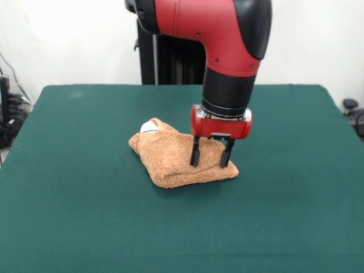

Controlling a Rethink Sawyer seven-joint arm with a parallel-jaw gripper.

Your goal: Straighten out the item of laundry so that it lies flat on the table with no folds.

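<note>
A broad desk [68,216] with a dark green, felt-like top fills most of the front view, bare on its left side. Near the middle lies the small orange-tan terry-cloth towel [170,162], bunched and folded over itself into a lumpy wedge rather than lying flat. Its left end rises into a rounded hump, and a small white label [149,127] sits at the top of that hump. The cloth narrows towards the right, where its lower edge forms a thick, doubled fold resting on the green surface.

Over the towel's right part hangs the red and black robot arm [227,51], coming down from above. Its end effector [211,160] has two thin black fingers [195,153] pointing straight down, spread apart with a clear gap between them; their tips press onto or into the cloth near its right end, and nothing is clamped between them. To the right of the towel the green surface runs on uncovered to the desk's edge.
</note>
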